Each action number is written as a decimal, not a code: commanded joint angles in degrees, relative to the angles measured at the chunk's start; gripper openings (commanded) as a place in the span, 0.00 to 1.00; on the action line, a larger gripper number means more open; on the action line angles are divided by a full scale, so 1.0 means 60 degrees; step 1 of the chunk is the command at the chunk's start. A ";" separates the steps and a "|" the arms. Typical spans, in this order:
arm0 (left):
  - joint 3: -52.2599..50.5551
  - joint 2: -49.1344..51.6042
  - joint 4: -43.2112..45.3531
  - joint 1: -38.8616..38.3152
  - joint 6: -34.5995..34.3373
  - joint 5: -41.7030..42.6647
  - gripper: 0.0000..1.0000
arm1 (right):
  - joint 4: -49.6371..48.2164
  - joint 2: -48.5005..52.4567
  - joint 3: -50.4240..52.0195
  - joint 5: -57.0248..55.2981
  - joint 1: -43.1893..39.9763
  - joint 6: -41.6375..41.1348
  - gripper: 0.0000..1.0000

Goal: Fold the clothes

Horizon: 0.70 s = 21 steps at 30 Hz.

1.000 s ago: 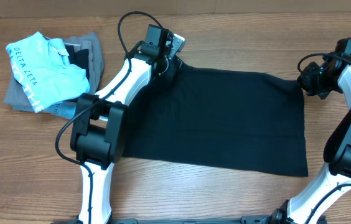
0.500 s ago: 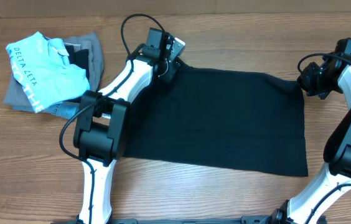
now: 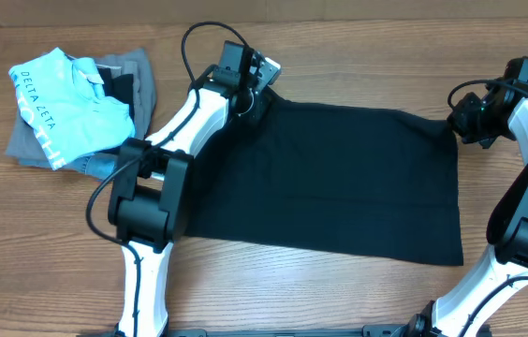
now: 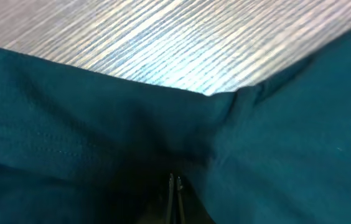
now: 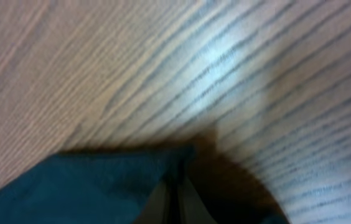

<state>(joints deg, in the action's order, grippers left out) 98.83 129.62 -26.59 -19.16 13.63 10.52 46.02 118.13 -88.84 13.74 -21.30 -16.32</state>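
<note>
Clenched on the far corners of the black garment (image 3: 330,178) with left fingers (image 4: 170,198) and right fingers (image 5: 163,199); spread flat across the tabletop (image 3: 58,243). Could lose a thin pinch on lifting, or skew the fold by pulling unevenly.

Black garment (image 4: 70,155) cut off at edges — right-wrist view blurred.
</note>
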 commanded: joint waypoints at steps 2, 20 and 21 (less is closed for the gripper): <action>0.0248 -0.1705 -0.0517 -0.0018 -0.0175 0.0182 0.04 | -0.0291 -0.0233 -0.0175 0.0084 -0.0142 -0.0033 0.04; 0.0233 -0.2371 -0.3978 -0.0648 -0.1461 0.0466 0.09 | -0.0466 -0.0233 -0.0175 0.0226 -0.0240 -0.0033 0.04; 0.0233 -0.2371 -0.4164 -0.0685 -0.1603 0.0430 0.13 | -0.0463 -0.0233 -0.0175 0.0226 -0.0240 -0.0033 0.04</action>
<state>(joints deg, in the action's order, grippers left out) 99.70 115.77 -49.50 -22.37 7.42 12.34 43.48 118.13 -88.84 14.61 -22.52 -16.49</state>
